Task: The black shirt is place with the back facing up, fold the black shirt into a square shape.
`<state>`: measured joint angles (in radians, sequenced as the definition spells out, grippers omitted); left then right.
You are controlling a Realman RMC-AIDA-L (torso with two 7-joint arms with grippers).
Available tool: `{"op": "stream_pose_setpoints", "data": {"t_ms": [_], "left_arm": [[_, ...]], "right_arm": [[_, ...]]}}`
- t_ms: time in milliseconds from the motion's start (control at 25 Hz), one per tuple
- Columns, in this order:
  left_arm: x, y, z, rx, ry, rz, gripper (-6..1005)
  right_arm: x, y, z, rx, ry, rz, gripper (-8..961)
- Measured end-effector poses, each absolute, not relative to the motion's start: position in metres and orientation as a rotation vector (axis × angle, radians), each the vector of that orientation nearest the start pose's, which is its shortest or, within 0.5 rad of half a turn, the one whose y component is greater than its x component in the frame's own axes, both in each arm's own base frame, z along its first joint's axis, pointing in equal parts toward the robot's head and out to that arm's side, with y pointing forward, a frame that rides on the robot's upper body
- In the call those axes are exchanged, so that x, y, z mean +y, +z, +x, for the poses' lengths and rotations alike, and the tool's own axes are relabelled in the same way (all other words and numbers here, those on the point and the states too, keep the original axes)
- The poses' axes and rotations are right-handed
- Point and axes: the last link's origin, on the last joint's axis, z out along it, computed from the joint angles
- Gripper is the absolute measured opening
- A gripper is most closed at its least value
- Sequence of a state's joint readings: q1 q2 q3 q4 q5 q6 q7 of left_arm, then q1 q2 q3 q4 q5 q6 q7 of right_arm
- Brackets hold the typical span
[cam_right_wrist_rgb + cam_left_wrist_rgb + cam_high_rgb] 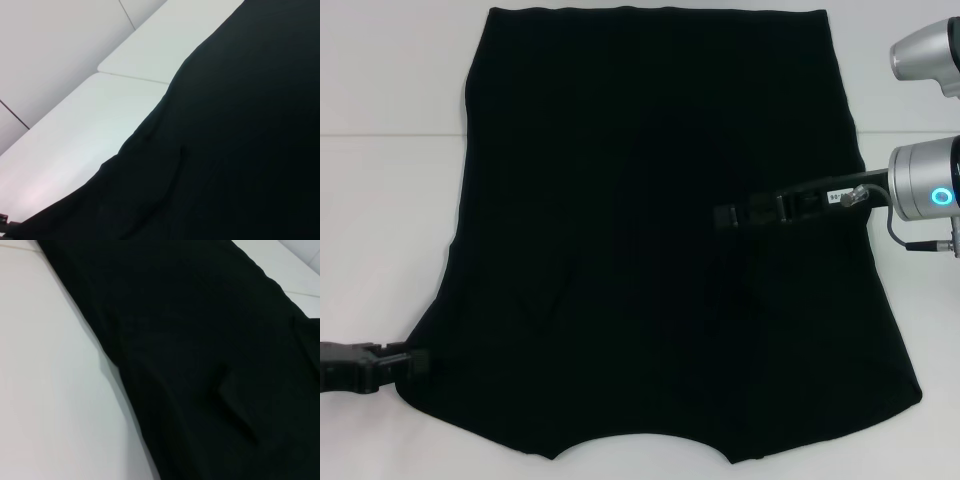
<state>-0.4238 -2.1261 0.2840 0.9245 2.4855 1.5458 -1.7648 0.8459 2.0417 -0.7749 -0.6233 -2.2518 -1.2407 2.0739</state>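
While black shirt (650, 250) spans white table (380, 200), left hand (415, 365) touches its edge, grip unclear.

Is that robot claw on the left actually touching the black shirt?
Cannot tell. In the head view the left gripper meets the black shirt's edge, black on black, so neither contact nor gap shows plainly.

The table (390, 200) is white and smooth, and it shows around the shirt in the head view. A thin line runs across it — a seam (380, 135) where two white tops meet. From the right wrist view, the same seam (131, 77) shows, and past the table's edge lies a pale grey floor or wall (55, 40) with thin dark lines. The light is soft and even.
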Motion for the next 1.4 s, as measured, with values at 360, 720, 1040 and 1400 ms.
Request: {"op": "stream_pose_setpoints", "data": {"t_ms": [360, 720, 1040, 1400], "left_arm": [[0.284, 0.05, -0.356, -1.316, -0.34, -2.307, 136], [0.283, 0.051, -0.357, -1.323, -0.352, -2.297, 26], [0.28, 0.058, -0.363, -1.383, -0.406, -2.216, 26], [0.279, 0.059, -0.365, -1.423, -0.415, -2.188, 27]], "right_arm": [[0.418, -0.008, 0.202, 1.128, 0.322, -2.624, 825], [0.403, -0.006, 0.215, 1.103, 0.302, -2.691, 825], [0.385, 0.036, 0.263, 1.385, 0.254, -2.556, 826], [0.349, 0.071, 0.317, 1.632, 0.201, -2.404, 826]]}}
